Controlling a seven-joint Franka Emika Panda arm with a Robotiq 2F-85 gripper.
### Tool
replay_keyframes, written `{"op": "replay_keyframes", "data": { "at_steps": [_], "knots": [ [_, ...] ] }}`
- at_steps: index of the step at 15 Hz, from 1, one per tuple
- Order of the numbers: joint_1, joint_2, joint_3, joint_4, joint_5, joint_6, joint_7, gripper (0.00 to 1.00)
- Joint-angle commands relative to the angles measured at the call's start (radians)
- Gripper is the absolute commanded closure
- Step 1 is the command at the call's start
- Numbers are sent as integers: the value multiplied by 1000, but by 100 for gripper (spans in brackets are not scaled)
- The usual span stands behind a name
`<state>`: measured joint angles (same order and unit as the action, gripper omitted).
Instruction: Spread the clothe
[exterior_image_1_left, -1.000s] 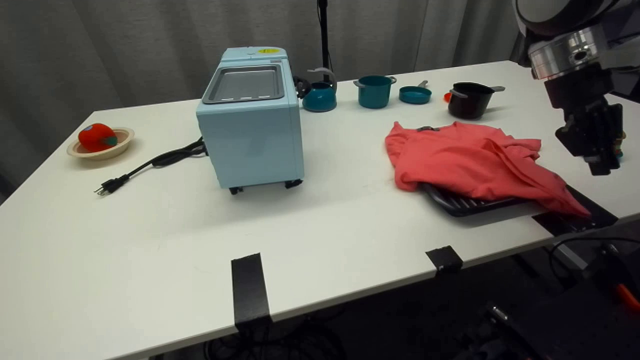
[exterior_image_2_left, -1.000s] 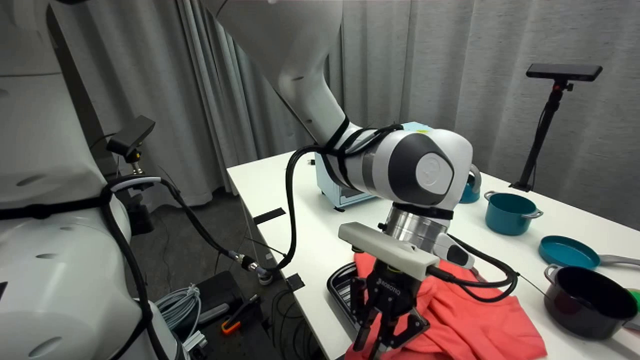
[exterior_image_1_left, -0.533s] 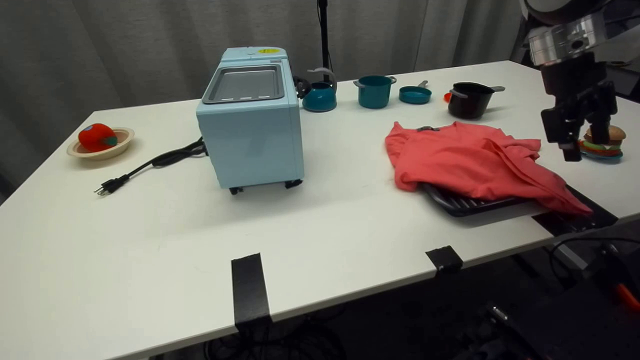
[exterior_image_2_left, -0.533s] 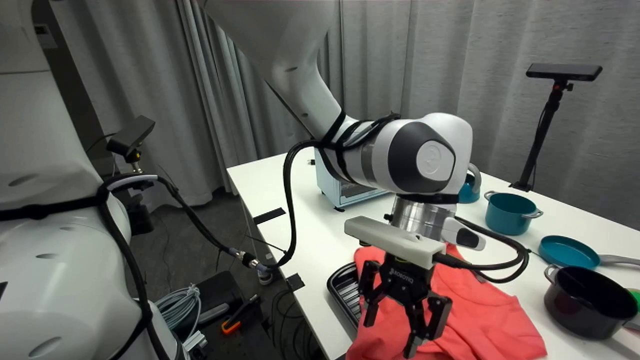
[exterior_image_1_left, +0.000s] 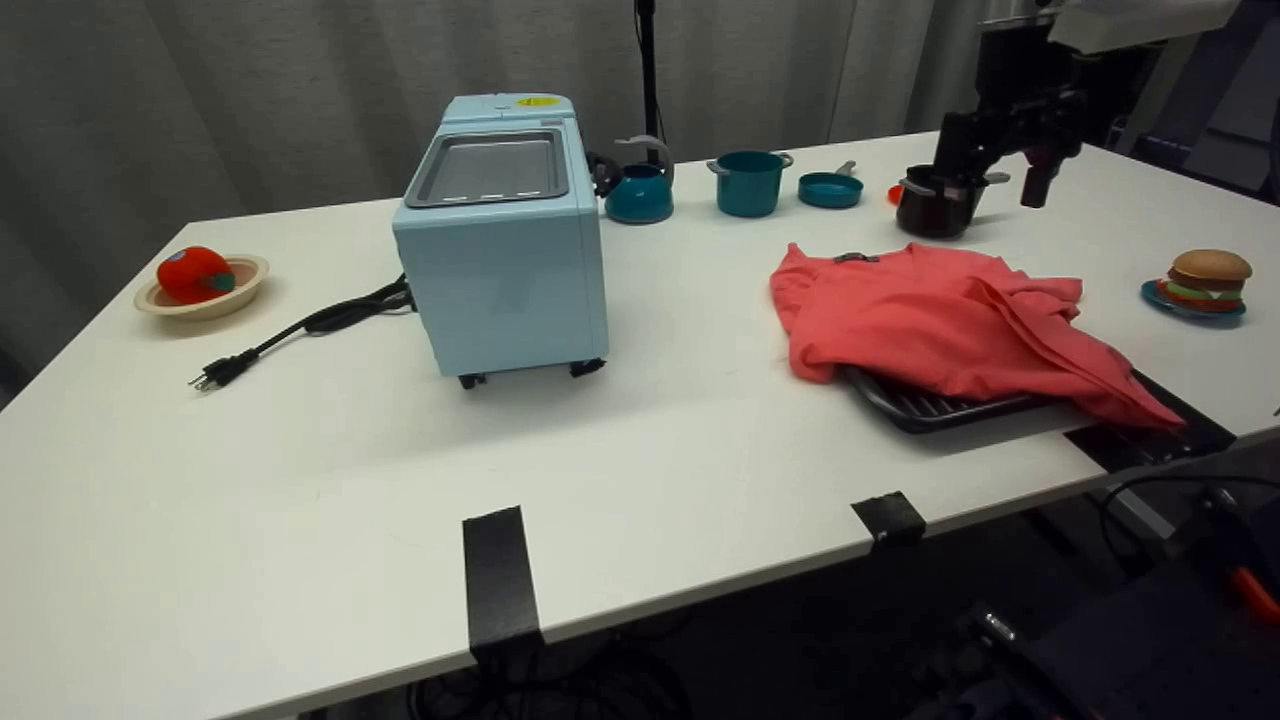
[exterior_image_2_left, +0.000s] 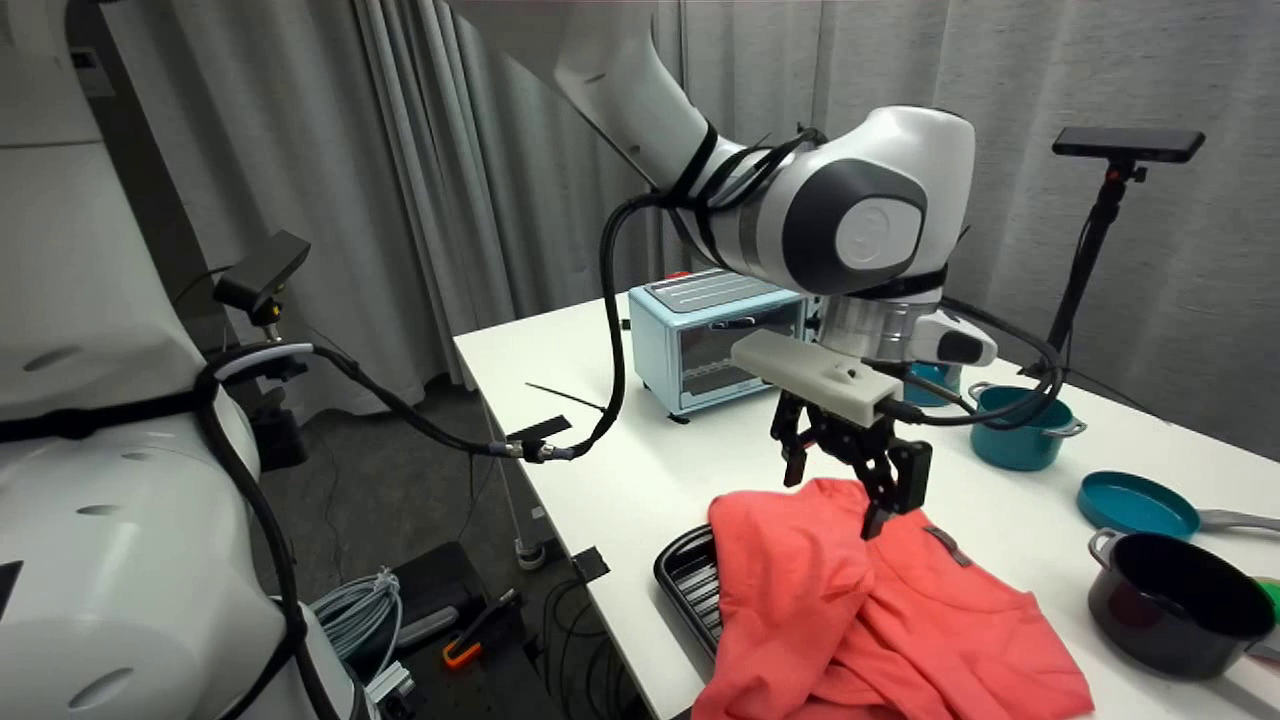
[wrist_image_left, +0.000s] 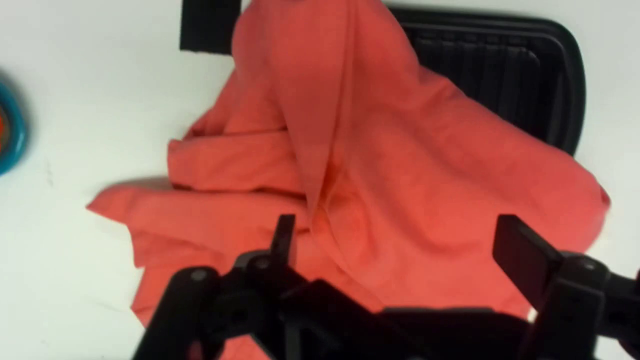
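Observation:
The clothe is a crumpled coral-red garment (exterior_image_1_left: 920, 320), seen in both exterior views and in the wrist view. It is folded and bunched, and part of it drapes over a black ridged grill tray (wrist_image_left: 567, 75). One end reaches toward the table's edge by the black tape. My gripper (exterior_image_2_left: 834, 500) hangs above the garment in an exterior view, apart from it. In the wrist view the gripper (wrist_image_left: 397, 220) points at the cloth with its two fingers wide apart and nothing between them. Part of the tray lies hidden under the fabric.
A light-blue toaster oven (exterior_image_1_left: 510, 270) stands on the white table. Along the back are a teal kettle (exterior_image_1_left: 640, 195), teal pot (exterior_image_2_left: 1015, 430), teal pan (exterior_image_2_left: 1130, 503) and black pot (exterior_image_2_left: 1170, 610). A toy burger (exterior_image_1_left: 1205, 280) sits near the cloth; a bowl (exterior_image_1_left: 200, 310) holds a red tomato.
The gripper has risen and moved away from the table's near edge, and its fingers have spread. The toy burger has come into sight in an exterior view. The cloth lies almost unchanged.

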<state>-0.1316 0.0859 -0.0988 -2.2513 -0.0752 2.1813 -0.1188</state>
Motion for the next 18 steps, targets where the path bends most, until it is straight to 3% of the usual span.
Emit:
{"op": "replay_keyframes", "data": {
  "at_steps": [1,8,18],
  "knots": [
    [18,97,23,114,100,78,-10,0],
    [7,320,46,306,148,113,-14,0],
    [10,498,84,433,136,78,-14,0]
  ]
}}
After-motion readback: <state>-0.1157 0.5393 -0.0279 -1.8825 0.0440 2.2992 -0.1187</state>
